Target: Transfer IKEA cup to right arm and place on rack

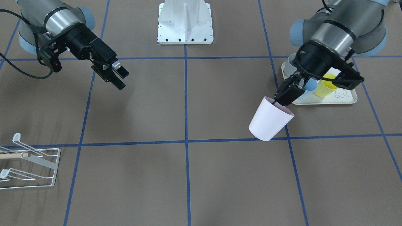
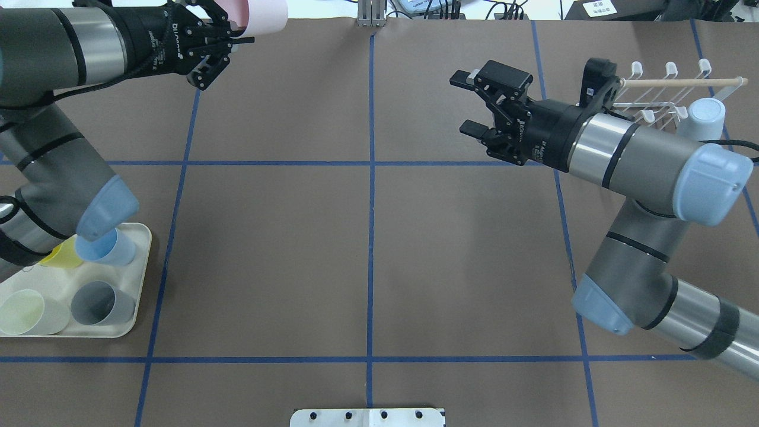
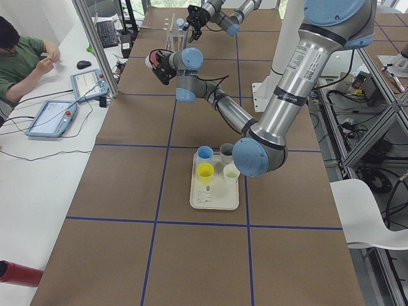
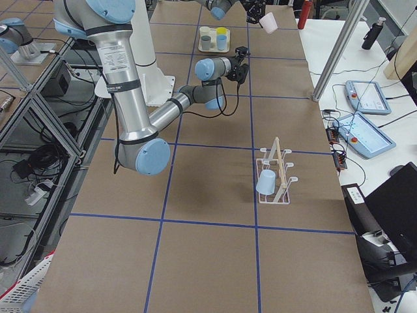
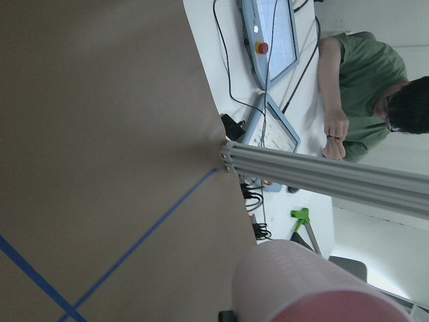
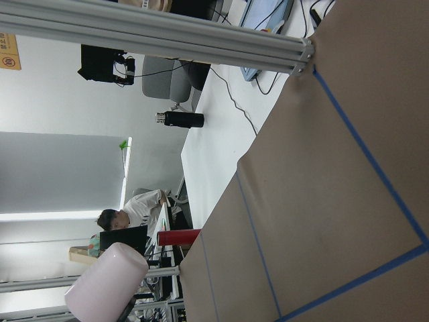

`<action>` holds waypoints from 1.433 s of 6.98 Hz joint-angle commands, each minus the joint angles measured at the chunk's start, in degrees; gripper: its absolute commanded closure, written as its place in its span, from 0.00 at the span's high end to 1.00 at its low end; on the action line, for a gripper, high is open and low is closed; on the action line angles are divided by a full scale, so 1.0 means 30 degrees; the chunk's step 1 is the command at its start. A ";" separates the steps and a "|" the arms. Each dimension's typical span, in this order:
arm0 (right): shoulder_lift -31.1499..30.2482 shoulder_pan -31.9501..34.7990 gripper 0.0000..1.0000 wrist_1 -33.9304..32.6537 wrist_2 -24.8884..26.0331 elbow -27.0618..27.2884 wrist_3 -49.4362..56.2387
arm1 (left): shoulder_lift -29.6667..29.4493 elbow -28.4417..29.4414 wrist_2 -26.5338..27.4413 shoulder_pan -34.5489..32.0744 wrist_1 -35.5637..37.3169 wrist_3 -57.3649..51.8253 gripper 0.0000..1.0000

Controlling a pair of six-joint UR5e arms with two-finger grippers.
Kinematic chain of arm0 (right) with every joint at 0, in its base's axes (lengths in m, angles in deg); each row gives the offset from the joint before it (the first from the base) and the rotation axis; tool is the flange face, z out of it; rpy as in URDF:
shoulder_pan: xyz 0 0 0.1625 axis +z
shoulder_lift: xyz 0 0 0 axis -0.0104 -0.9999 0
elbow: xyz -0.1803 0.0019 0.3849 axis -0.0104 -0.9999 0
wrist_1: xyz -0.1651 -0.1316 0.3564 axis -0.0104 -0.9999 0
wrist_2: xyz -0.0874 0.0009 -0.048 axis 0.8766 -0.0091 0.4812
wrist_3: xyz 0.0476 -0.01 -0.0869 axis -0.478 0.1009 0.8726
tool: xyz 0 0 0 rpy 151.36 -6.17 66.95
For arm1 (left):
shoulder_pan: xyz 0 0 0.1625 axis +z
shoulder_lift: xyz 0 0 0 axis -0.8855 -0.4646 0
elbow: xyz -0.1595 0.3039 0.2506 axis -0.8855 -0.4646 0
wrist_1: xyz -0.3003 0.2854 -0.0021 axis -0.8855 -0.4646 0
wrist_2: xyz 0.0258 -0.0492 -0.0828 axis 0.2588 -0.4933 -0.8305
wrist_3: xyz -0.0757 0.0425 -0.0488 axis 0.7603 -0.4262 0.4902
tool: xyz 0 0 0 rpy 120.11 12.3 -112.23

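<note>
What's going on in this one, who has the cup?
The left gripper holds a pink cup by its rim, tilted above the table. The right gripper is open and empty, pointing toward it across a gap, so no handover yet. The rack already carries a light-blue cup; four more cups sit on the tray.

The left arm (image 2: pixel 56 172) and the right arm (image 2: pixel 643 155) have silver-grey tubular links, light-blue joint caps and black joint bands. The left gripper (image 1: pixel 281 99) and the right gripper (image 2: pixel 465 102) are black with white lettering. A loose black cable loop (image 1: pixel 31 77) hangs from the right arm. The white base mount (image 1: pixel 185 31) carries a row of dark screws.
</note>
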 commanded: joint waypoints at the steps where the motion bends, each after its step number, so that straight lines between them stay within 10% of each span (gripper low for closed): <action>1: 0.2530 -0.0632 1.00 -0.0015 0.0077 -0.1214 -0.1405 | 0.0052 0.1262 0.0730 0.0528 -0.4211 0.1582 0.00; 3: 0.3946 -0.1451 1.00 0.0014 0.1388 -0.1865 -0.1967 | 0.0052 0.3109 0.3645 0.1369 -0.8577 0.3633 0.00; 10: 0.5328 -0.1455 1.00 0.0102 0.2859 -0.3243 -0.3113 | -0.0211 0.2881 0.5740 0.4332 -0.9854 0.3526 0.00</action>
